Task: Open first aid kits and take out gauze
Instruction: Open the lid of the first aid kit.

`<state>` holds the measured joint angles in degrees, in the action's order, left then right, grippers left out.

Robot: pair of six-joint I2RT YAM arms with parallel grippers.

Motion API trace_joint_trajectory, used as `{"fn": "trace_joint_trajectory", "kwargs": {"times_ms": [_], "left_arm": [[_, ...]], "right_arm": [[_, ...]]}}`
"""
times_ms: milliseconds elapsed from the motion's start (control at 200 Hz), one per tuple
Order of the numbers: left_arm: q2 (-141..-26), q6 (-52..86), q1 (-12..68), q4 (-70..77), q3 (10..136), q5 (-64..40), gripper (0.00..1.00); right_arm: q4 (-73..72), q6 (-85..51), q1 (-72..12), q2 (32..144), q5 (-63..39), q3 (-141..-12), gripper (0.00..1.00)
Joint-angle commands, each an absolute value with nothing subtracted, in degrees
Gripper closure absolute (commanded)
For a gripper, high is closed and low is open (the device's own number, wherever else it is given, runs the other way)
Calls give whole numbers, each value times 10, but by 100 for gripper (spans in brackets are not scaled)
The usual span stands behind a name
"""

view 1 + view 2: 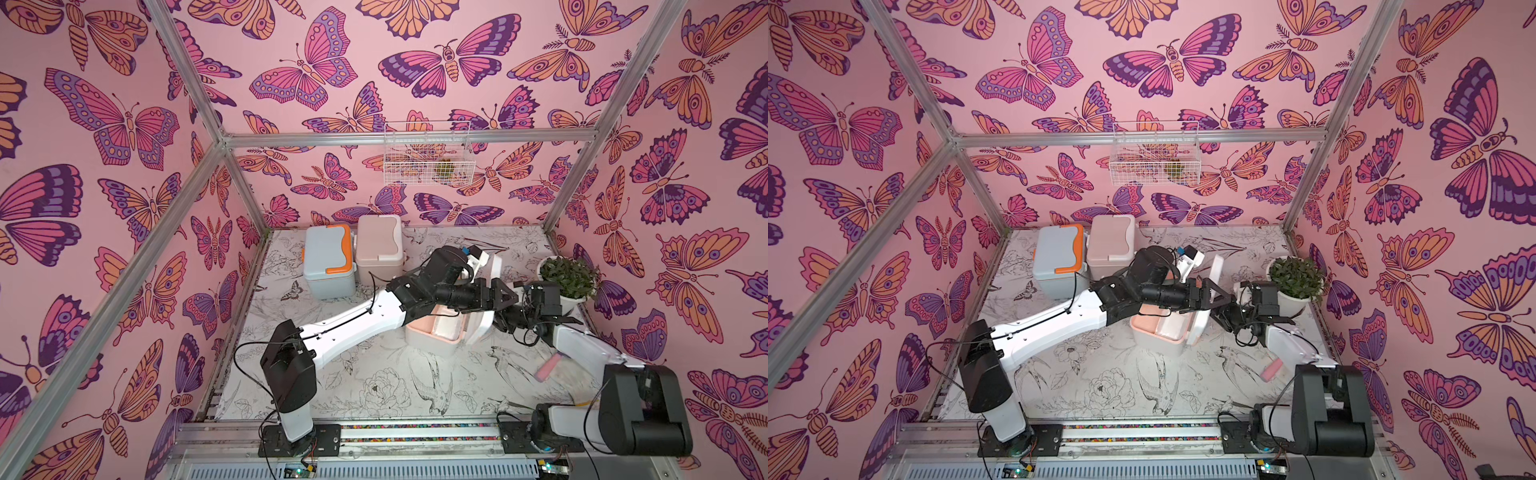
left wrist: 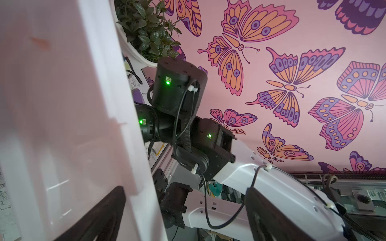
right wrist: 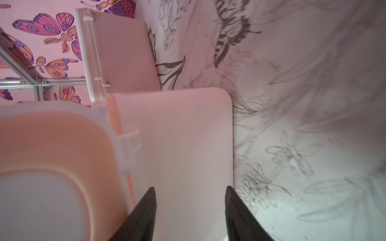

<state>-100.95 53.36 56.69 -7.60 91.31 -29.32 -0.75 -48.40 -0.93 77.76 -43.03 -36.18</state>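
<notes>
Your left gripper [image 1: 509, 300] reaches across the table [image 1: 365, 374] to the white case [image 1: 430, 348]. The case sits mid-table with its lid [image 1: 481, 329] swung up on the side toward the plant [image 1: 569, 276]. The jaws are spread wide and straddle the lid's upper edge. In the left wrist view one finger [image 2: 98, 217] is on the lid's inner side and the other hangs on the outer side. Nothing is clamped, and you cannot tell whether either finger touches the lid. Your right gripper [image 3: 191, 187] comes in from the plant side, low behind the raised lid and near the hinge. Its jaws stand partly apart in front of the case's hinge-side wall with nothing held between them; whether the tips touch that wall cannot be told. Inside the open case a flat white thing [image 1: 446, 328] shows within the peach rim, but it is too blurred to say whether it is the gauze. The blue case [image 1: 329, 262] and the beige case [image 1: 379, 245] stand with lids down, side by side at the back left of the table, well apart from both grippers.
</notes>
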Motion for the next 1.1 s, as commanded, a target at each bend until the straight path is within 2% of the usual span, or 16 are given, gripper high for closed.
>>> {"fn": "trace_joint_trajectory", "kwargs": {"times_ms": [0, 130, 401, 556, 681, 936, 1022, 1097], "left_arm": [[-1000, 522, 576, -79, 915, -293, 9], [-983, 499, 573, -104, 904, -266, 8], [-860, 441, 540, -167, 801, -138, 0], [-784, 428, 510, -207, 739, -74, 0], [-749, 435, 467, -222, 701, -78, 0], [-799, 427, 411, -219, 698, -105, 0], [-833, 419, 410, -216, 715, -107, 11], [-864, 407, 411, -227, 740, -108, 14]], "right_arm": [[-43, -476, -42, 814, -453, -407, 46], [24, -447, -38, 801, -405, -416, 44], [205, -362, -26, 672, -283, -434, 37], [279, -335, -20, 601, -220, -447, 20], [315, -326, -6, 546, -195, -449, 11], [312, -349, 5, 471, -233, -464, 1], [305, -365, 9, 455, -247, -465, 0], [300, -377, 15, 437, -255, -466, 0]]}}
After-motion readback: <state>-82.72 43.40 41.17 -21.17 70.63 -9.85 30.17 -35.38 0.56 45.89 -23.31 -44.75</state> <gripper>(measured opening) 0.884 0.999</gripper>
